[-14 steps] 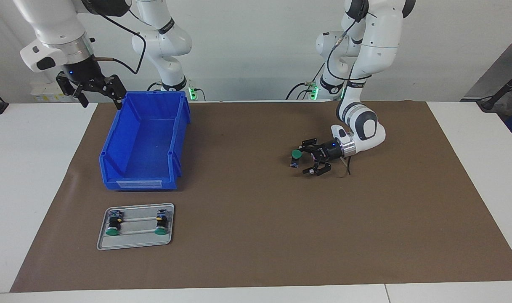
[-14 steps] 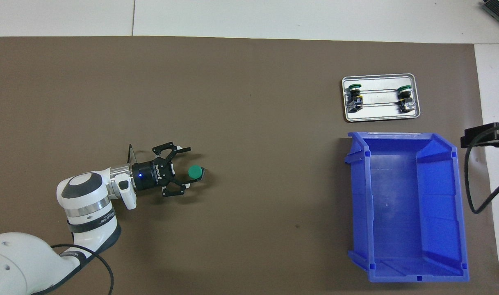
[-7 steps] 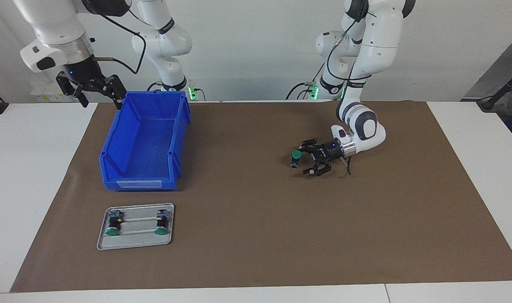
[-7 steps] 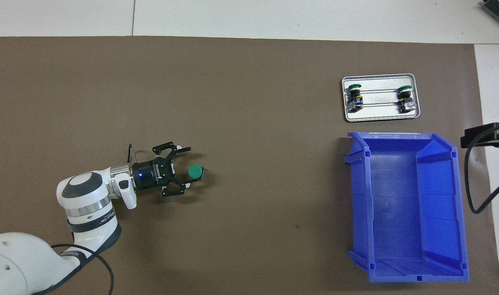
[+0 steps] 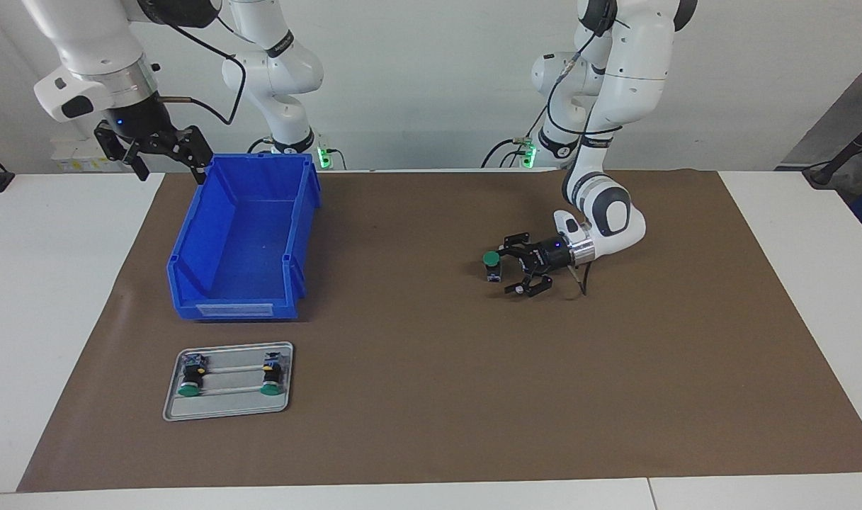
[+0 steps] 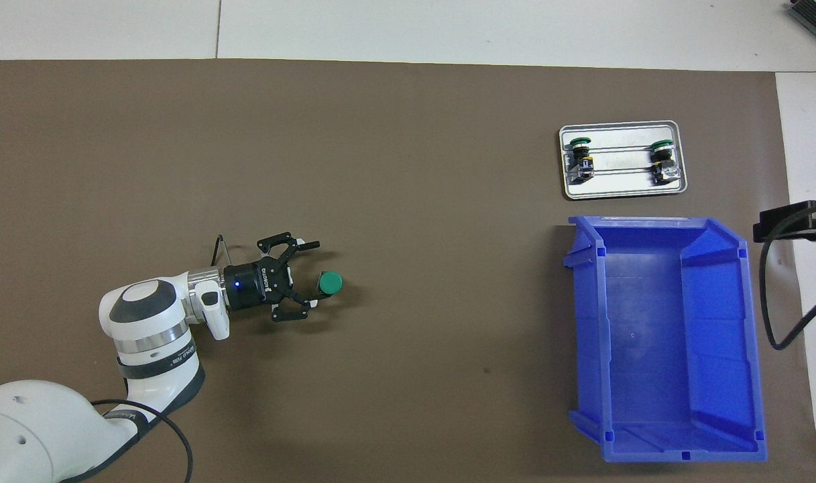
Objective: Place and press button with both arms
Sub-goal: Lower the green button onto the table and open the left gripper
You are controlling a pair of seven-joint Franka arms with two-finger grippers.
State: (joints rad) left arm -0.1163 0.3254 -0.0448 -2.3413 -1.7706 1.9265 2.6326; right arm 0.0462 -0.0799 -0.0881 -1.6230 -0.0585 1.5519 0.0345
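Note:
A button [image 5: 491,259] [image 6: 329,284] with a round green cap and a short black body sits upright just beyond the fingertips of my left gripper [image 5: 505,266] [image 6: 314,282]. That gripper lies level, just above the brown mat [image 5: 431,368], toward the left arm's end of the table, and is open. My right gripper [image 5: 163,157] hangs raised near the blue bin's end farthest from the robots, open and holding nothing; that arm waits.
A blue bin [image 5: 190,234] [image 6: 585,322] stands empty toward the right arm's end. Farther from the robots than the bin, a small metal tray [image 5: 227,412] [image 6: 622,193] carries two more green-capped buttons [image 5: 188,388] [image 5: 270,386].
My left gripper has slid a little toward the right arm's end of the table, and the button has gone with it. The right arm has stayed still.

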